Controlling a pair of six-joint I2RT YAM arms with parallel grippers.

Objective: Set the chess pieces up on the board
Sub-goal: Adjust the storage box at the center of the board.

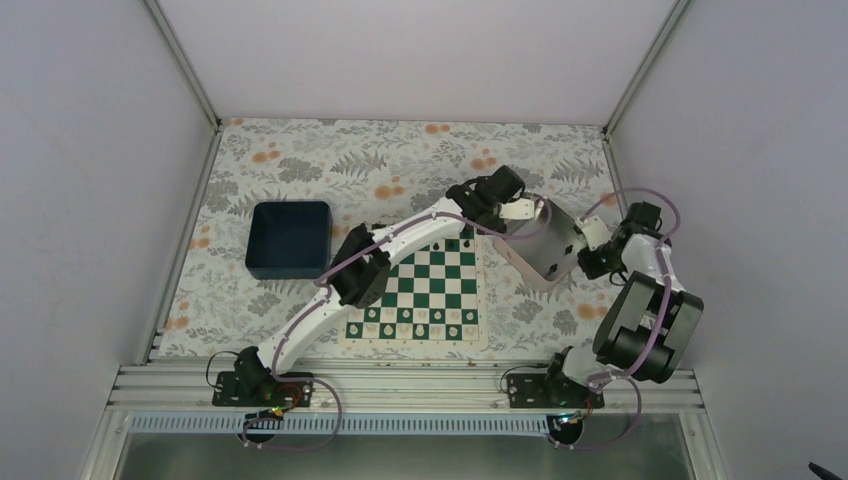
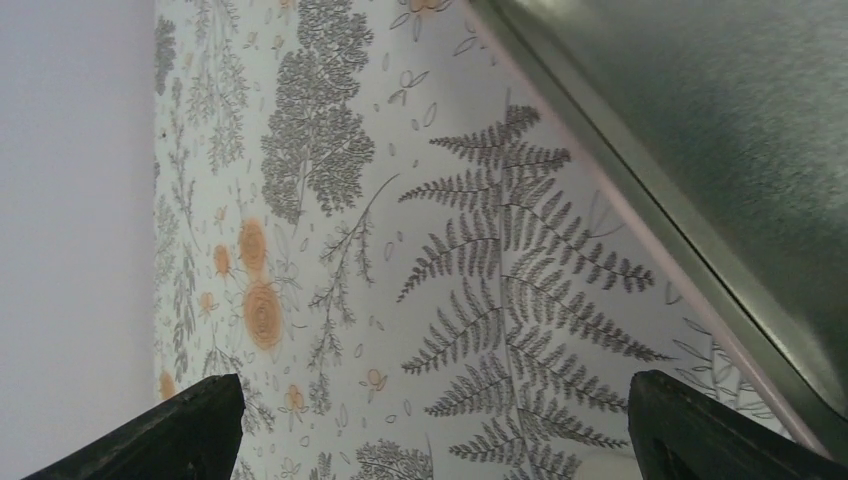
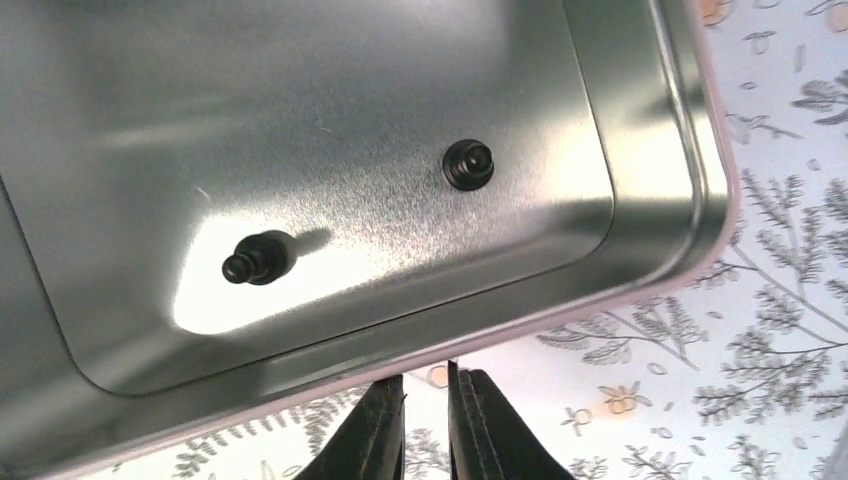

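Pieces (image 3: pixel 258 258) in tray (image 3: pixel 655 215) beyond right gripper (image 3: pixel 427 388)

The left arm (image 1: pixel 400 232) and right arm (image 1: pixel 655 262) have white shells with bulky black joints. A thin purple cable (image 1: pixel 642 190) loops along each, down to black base plates (image 1: pixel 262 388). The left gripper (image 2: pixel 436 390) and right gripper (image 3: pixel 427 382) carry matte black, wedge-shaped fingers (image 3: pixel 375 440).

tray (image 3: pixel 350 100): brushed glossy metal | chess pieces (image 3: pixel 468 165): glossy black | tablecloth (image 2: pixel 400 250): matt printed
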